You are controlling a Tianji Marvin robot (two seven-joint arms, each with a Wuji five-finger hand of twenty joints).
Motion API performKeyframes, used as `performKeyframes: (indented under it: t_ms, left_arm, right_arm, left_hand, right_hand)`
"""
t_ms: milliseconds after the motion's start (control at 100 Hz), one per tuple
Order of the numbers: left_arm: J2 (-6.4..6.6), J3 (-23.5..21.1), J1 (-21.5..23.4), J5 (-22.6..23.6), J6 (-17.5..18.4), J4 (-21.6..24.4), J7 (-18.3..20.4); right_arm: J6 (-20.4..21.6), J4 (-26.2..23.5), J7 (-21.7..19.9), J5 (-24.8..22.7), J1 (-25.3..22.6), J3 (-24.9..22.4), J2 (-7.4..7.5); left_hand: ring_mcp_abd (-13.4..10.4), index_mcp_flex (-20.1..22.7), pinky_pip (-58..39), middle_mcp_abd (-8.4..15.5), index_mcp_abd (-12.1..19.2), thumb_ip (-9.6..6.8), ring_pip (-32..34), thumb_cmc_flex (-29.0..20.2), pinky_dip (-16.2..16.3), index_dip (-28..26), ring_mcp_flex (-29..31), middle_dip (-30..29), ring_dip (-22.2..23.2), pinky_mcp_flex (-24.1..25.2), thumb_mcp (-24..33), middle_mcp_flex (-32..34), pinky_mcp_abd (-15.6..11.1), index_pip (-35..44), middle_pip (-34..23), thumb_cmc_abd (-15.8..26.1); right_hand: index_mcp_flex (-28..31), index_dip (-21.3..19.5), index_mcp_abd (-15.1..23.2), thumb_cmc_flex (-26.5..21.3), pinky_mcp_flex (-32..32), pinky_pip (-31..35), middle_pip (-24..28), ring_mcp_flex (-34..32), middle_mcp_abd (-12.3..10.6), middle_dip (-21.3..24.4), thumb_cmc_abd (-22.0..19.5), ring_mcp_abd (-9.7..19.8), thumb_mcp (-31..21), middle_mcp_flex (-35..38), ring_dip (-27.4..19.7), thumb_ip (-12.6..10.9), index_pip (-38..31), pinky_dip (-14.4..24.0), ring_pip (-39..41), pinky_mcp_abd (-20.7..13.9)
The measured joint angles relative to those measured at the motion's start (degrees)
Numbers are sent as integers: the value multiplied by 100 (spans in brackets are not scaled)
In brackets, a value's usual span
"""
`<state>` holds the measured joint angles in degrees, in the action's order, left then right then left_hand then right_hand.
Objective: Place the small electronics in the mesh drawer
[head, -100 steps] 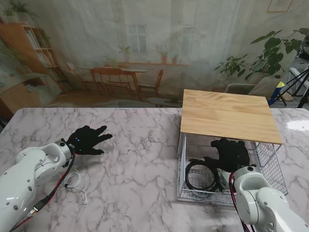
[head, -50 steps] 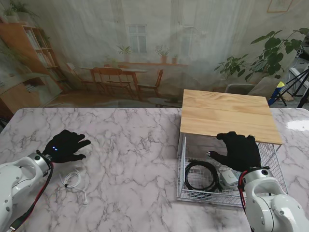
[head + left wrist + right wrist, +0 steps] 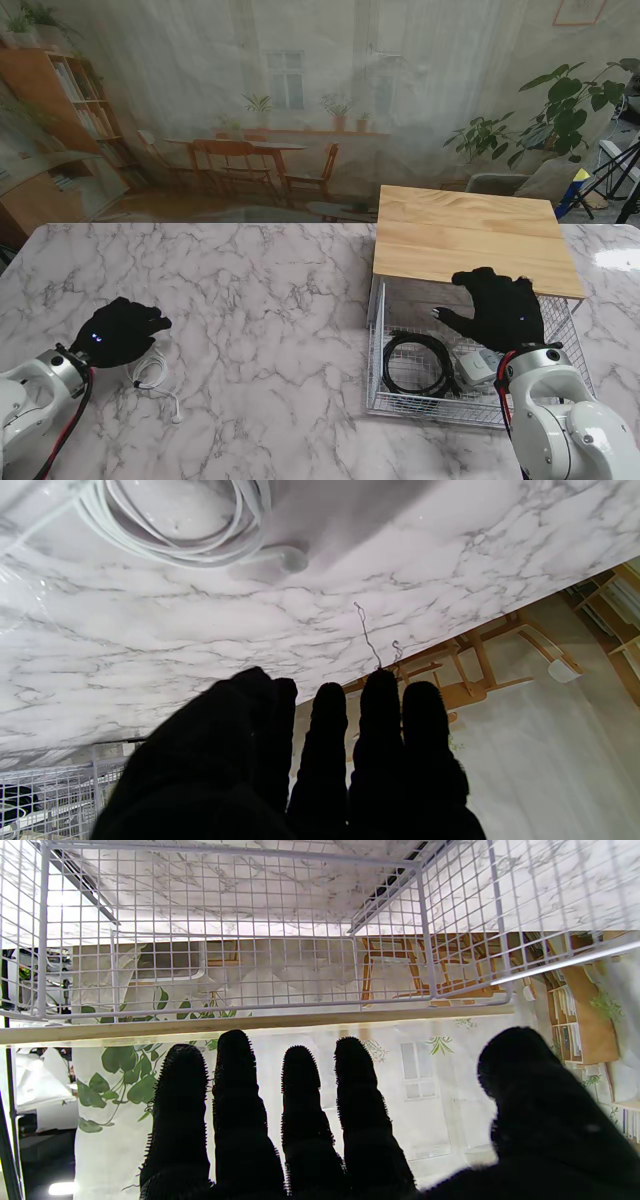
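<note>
The step in hand looks like the pickup of the last loose item: 1 white earphone cable (image 3: 152, 376) lies coiled on the worktop (image 3: 270, 300) at the near left, just beside the left hand (image 3: 122, 331). That hand hovers at the far edge of the coil with its fingers (image 3: 380, 715) extended close together and holding nothing; in the wrist view the coil sits on the marble ahead of the palm.

The mesh drawer (image 3: 555, 330) stands at the right, pulled out from under 1 wooden top (image 3: 470, 235). Inside I count 2 items: 1 black coiled cable (image 3: 415, 362) and 1 small white device (image 3: 473, 366). The right hand (image 3: 497, 310) is spread wide and empty over the far part of the drawer.

Next, I judge, the left hand must settle onto the earphone coil, pinch the thin loops without scattering them, then carry them right to the drawer.
</note>
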<state>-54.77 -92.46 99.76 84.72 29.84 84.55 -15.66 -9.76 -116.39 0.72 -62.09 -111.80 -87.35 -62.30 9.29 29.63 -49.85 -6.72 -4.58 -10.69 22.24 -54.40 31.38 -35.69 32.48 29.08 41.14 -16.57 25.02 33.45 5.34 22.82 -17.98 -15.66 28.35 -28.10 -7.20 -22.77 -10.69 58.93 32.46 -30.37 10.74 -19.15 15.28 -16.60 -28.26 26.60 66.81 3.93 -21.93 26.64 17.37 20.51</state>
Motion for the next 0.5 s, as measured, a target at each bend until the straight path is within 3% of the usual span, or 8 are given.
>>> performKeyframes:
  t_ms: [70, 170, 240, 370, 500]
  left_arm:
    - [22, 61, -2, 7, 0, -71, -62]
    - [48, 127, -5, 135, -12, -167, -146]
    - [69, 149, -1, 262, -21, -194, -150]
    - [115, 212, 3, 316, -21, -233, -132]
    - [150, 333, -32, 362, -35, -335, -132]
  right_arm:
    - [0, -16, 12, 3, -20, -27, -5]
    - [0, -34, 48, 14, -57, -64, -11]
    - [0, -38, 65, 26, -71, -75, -13]
    - [-14, -39, 73, 45, -76, -72, -15]
    - [-45, -36, 85, 82, -75, -58, -16]
  left_hand:
    - [-20, 0, -3, 65, 87, 185, 16, -1, 56, -10, 6, 63, 69, -25, -40, 0, -17, 31, -68, -44]
    - [-60, -11, -3, 72, 450, 196, 17, -2, 59, 306, -16, 77, 62, 39, -248, -153, -69, -34, -106, -33]
    - [-160, -103, 168, 87, 707, 196, -302, 89, 59, 637, -228, -299, -371, 204, -236, -514, -85, -207, 306, -33]
    - [-355, -240, 511, 268, 799, 95, -829, 231, -145, 902, -385, -1014, -1242, 337, -55, -999, -193, -447, 740, -36]
    - [-488, -371, 586, 404, 799, -20, -947, 464, -302, 1058, -385, -1393, -1518, 369, 166, -1086, -278, -618, 866, -44]
  right_hand:
    - [0, -1, 0, -1, 1, -1, 0, 0, 0, 0, 0, 0, 0, 0, 0, 0, 0, 0, 0, 1]
    - [0, -2, 0, -1, 1, -1, 0, 0, 0, 0, 0, 0, 0, -1, 0, 0, 0, -2, 0, 2]
    - [0, -3, 0, -1, 2, -1, 0, 0, 0, 0, 0, 0, 0, -1, 0, 0, 0, -3, 0, 2]
    - [0, -14, 0, -47, 4, -1, 0, 0, 1, 0, 0, 0, 0, -1, 0, 0, -1, -5, 0, 3]
    - [0, -14, 0, -47, 12, -10, 0, 0, 1, 0, 0, 0, 0, -1, 0, 0, -1, -8, 0, 4]
